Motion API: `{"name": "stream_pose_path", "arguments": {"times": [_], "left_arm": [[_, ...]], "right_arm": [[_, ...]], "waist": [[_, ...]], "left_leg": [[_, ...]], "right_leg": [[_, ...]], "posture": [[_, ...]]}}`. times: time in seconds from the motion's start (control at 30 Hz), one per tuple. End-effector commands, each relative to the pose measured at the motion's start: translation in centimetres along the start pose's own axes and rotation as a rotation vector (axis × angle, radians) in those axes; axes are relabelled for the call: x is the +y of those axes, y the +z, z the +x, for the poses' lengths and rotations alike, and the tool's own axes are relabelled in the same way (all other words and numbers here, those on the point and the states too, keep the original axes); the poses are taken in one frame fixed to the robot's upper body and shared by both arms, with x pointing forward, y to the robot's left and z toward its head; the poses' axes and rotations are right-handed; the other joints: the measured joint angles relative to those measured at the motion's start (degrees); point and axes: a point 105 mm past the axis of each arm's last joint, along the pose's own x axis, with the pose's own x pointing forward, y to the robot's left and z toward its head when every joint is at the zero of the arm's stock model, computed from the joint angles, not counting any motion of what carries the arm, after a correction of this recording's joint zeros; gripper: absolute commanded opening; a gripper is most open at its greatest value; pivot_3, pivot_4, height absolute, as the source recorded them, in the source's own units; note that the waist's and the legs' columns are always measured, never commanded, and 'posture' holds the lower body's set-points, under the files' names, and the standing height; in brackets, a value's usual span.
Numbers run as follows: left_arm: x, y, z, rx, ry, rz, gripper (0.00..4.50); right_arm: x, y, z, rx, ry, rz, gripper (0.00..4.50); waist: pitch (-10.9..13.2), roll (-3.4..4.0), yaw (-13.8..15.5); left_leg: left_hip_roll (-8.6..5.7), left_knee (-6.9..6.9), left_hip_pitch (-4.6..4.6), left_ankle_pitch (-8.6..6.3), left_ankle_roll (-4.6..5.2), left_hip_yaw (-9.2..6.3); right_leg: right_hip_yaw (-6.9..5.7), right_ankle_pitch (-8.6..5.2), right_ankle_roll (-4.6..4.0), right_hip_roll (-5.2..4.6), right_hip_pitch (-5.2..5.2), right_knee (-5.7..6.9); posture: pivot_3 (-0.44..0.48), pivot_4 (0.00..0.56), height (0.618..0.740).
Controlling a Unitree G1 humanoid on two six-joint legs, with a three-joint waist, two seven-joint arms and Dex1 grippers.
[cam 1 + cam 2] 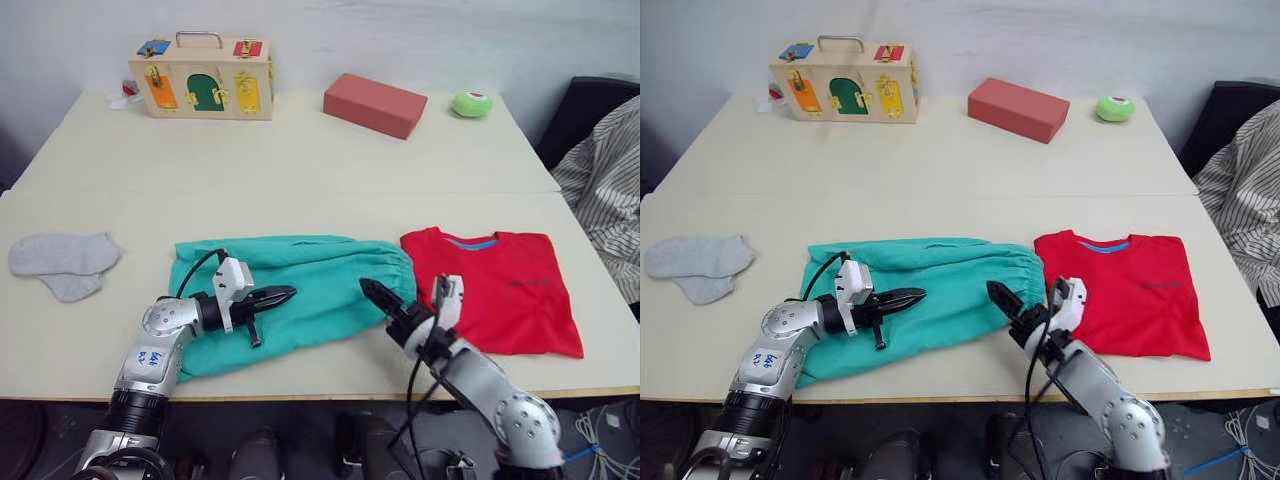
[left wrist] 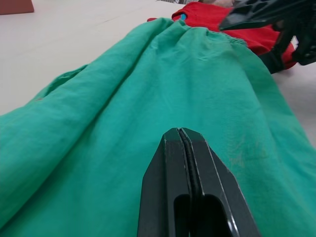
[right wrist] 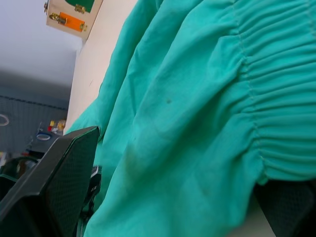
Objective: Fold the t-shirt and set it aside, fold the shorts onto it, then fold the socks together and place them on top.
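The teal shorts (image 1: 300, 285) lie flat at the table's front middle, gathered waist toward the red t-shirt (image 1: 490, 290), which lies folded just right of them. My left gripper (image 1: 280, 296) is shut with nothing in it, low over the shorts' left half; in the left wrist view its fingertips (image 2: 183, 143) press together above the teal cloth (image 2: 148, 98). My right gripper (image 1: 408, 295) is open at the shorts' waistband, and the gathered cloth (image 3: 207, 108) lies between its spread fingers (image 3: 59, 173). Two grey socks (image 1: 60, 262) lie at the far left.
At the table's back stand a wooden latch box (image 1: 200, 85), a red block (image 1: 375, 104) and a small green round thing (image 1: 471, 103). A striped cloth on a dark chair (image 1: 610, 190) is beside the table's right edge.
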Motion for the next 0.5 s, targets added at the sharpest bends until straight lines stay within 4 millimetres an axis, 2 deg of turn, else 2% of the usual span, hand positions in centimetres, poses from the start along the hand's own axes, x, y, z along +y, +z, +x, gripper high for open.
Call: {"name": "stream_pose_path", "arguments": {"times": [0.03, 0.27, 0.4, 0.43, 0.5], "left_arm": [[0.0, 0.2, -0.1, -0.009, -0.003, 0.006, 0.0], [-0.1, -0.8, -0.8, 0.012, 0.009, -0.016, 0.0], [-0.2, -1.2, -1.3, 0.015, 0.036, -0.021, 0.0], [-0.1, -1.2, -1.4, 0.008, 0.049, -0.024, 0.0], [0.0, -1.0, -1.7, -0.004, 0.075, -0.026, 0.0]], "right_arm": [[-3.7, -1.6, 1.2, 0.056, -0.147, -0.023, 3.91], [-3.7, -0.3, 2.6, -0.012, -0.133, -0.138, 1.43], [-2.4, 2.0, 2.5, -0.157, -0.068, -0.25, 0.22], [-1.8, 2.6, 2.3, -0.197, -0.037, -0.29, 0.03], [0.1, 4.2, 1.8, -0.3, 0.049, -0.388, 0.03]], "waist": [[-0.05, -0.04, -0.06], [-0.14, -0.08, -0.14], [-0.26, -0.04, 0.04], [-0.26, -0.04, 0.19], [-0.15, 0.14, 0.37]], "left_leg": [[0.01, 0.0, 0.02, 0.0, 0.0, 0.0], [0.02, -0.01, 0.02, 0.02, -0.04, 0.0], [0.0, -0.01, 0.02, 0.01, -0.03, 0.0], [0.0, -0.01, 0.01, 0.01, -0.02, 0.0], [-0.07, 0.0, -0.07, 0.04, 0.05, -0.03]], "right_leg": [[0.0, 0.0, -0.01, 0.0, 0.01, 0.01], [0.0, 0.02, -0.05, -0.01, -0.01, 0.02], [-0.01, 0.02, -0.05, -0.07, 0.0, 0.01], [-0.02, 0.02, -0.05, -0.09, -0.01, 0.0], [-0.08, 0.03, -0.03, -0.21, -0.03, -0.03]], "posture": [[0.0, 0.15, 0.74], [0.0, 0.15, 0.74], [0.0, 0.15, 0.74], [0.0, 0.15, 0.74], [0.0, 0.15, 0.74]]}}
